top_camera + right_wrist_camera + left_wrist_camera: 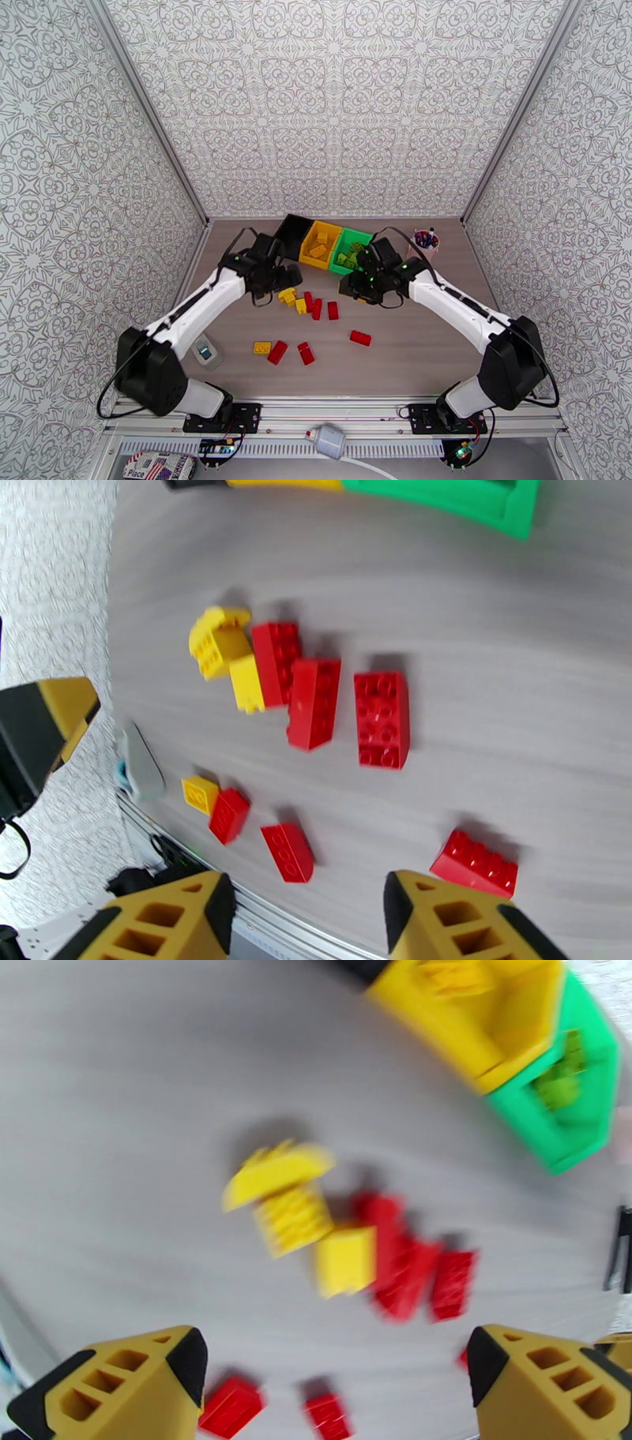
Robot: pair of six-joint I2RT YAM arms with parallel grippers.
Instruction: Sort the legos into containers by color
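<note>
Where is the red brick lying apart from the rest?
In the top view the red brick lies on the table right of centre, right of the other loose legos.

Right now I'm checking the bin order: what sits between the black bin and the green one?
The yellow bin, holding yellow bricks, as the top view shows.

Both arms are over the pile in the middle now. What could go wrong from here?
1. The yellow bricks lie tight against the red bricks, so closing on one may drag or lift a neighbour of the wrong colour.
2. The left gripper and right gripper, both open, hang close together above them; if both reach in at once they may knock each other.
3. The left wrist view is blurred, so aiming from it may miss.
</note>
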